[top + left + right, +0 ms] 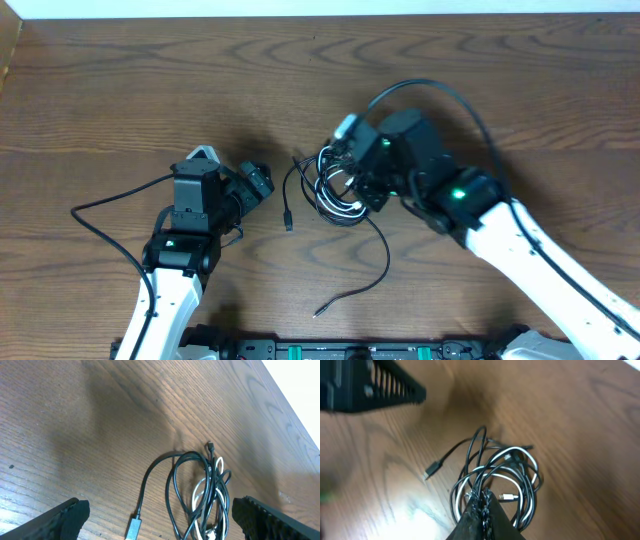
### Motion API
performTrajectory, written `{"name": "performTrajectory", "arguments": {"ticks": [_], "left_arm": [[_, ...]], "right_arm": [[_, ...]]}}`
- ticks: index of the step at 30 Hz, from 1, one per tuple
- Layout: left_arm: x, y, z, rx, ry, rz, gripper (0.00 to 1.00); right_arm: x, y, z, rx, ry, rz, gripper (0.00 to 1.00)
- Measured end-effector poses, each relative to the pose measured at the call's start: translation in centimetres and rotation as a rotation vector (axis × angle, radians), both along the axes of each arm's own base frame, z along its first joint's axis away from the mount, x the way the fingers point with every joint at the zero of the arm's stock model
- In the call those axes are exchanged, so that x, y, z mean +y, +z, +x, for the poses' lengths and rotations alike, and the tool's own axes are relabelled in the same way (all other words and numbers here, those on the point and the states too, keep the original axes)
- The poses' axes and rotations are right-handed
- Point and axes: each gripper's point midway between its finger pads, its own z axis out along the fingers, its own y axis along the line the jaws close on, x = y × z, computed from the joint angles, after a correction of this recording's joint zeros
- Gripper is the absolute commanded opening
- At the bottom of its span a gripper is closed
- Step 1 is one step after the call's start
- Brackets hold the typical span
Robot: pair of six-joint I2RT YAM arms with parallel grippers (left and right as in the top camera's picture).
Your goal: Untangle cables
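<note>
The cables (pixel 335 192) lie in a tangled coil of black cords and one white cord at mid-table. My right gripper (pixel 352 186) is in the air above the coil. In the right wrist view its fingers (pixel 482 505) are pressed together, shut on nothing above the cables (pixel 506 467). One black cord ends in a grey plug (pixel 432 469) to the left of the coil. My left gripper (pixel 262 186) stands open just left of the tangle. In its wrist view the left gripper (pixel 160 512) spans the cables (pixel 200 495) and the plug (pixel 133 527) with nothing held.
A black tail (pixel 372 262) runs from the coil toward the table's front edge and ends in a small plug (pixel 318 312). Thicker arm cords loop beside the left arm (pixel 110 205) and above the right arm (pixel 440 95). The wooden table (pixel 120 80) is bare elsewhere.
</note>
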Motion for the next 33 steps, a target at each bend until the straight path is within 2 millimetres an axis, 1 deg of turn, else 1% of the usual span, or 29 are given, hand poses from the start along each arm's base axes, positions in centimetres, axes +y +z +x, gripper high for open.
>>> {"name": "performTrajectory", "arguments": {"ticks": [3,5,7,8,9,11,13,16,18,20,22,24,26,28,29,30,31,33], "left_arm": [[0.0,0.0,0.0,0.000,0.000,0.000,0.98],[0.0,0.0,0.0,0.000,-0.001,0.000,0.98],[0.0,0.0,0.0,0.000,0.000,0.000,0.98],[0.0,0.0,0.0,0.000,0.000,0.000,0.98],[0.0,0.0,0.0,0.000,0.000,0.000,0.98],[0.0,0.0,0.0,0.000,0.000,0.000,0.98],[0.0,0.0,0.0,0.000,0.000,0.000,0.98],[0.0,0.0,0.0,0.000,0.000,0.000,0.98],[0.0,0.0,0.0,0.000,0.000,0.000,0.98],[0.0,0.0,0.0,0.000,0.000,0.000,0.98],[0.0,0.0,0.0,0.000,0.000,0.000,0.98],[0.0,0.0,0.0,0.000,0.000,0.000,0.98],[0.0,0.0,0.0,0.000,0.000,0.000,0.98],[0.0,0.0,0.0,0.000,0.000,0.000,0.98],[0.0,0.0,0.0,0.000,0.000,0.000,0.98],[0.0,0.0,0.0,0.000,0.000,0.000,0.98],[0.0,0.0,0.0,0.000,0.000,0.000,0.98],[0.0,0.0,0.0,0.000,0.000,0.000,0.98]], "right_arm": [[-1.0,0.4,0.7,0.043,-0.075,0.042,0.02],[-1.7,0.2,1.0,0.065,-0.110,0.047,0.10],[-2.1,-0.1,1.2,0.070,-0.116,0.042,0.31],[-2.1,-0.4,1.1,0.072,-0.104,0.035,0.38],[-1.9,-0.9,0.9,0.079,-0.092,0.027,0.42],[-1.5,-2.7,0.4,0.106,-0.052,-0.004,0.47],[-1.2,-5.4,-0.3,0.153,-0.020,-0.048,0.49],[-0.8,-10.3,-1.4,0.251,0.024,-0.131,0.56],[-0.4,-12.9,-2.0,0.299,0.048,-0.172,0.57],[0.0,-14.8,-2.4,0.326,0.073,-0.203,0.58],[0.4,-16.2,-3.0,0.345,0.102,-0.229,0.57],[0.8,-17.1,-3.6,0.359,0.128,-0.247,0.53],[1.3,-17.8,-4.2,0.363,0.153,-0.260,0.42],[1.6,-17.9,-4.5,0.361,0.169,-0.266,0.34],[1.7,-17.9,-4.6,0.356,0.176,-0.266,0.27],[1.8,-17.9,-4.6,0.351,0.181,-0.266,0.15],[1.8,-17.9,-4.6,0.350,0.182,-0.266,0.01],[1.7,-17.9,-4.5,0.351,0.180,-0.266,0.01]]}}
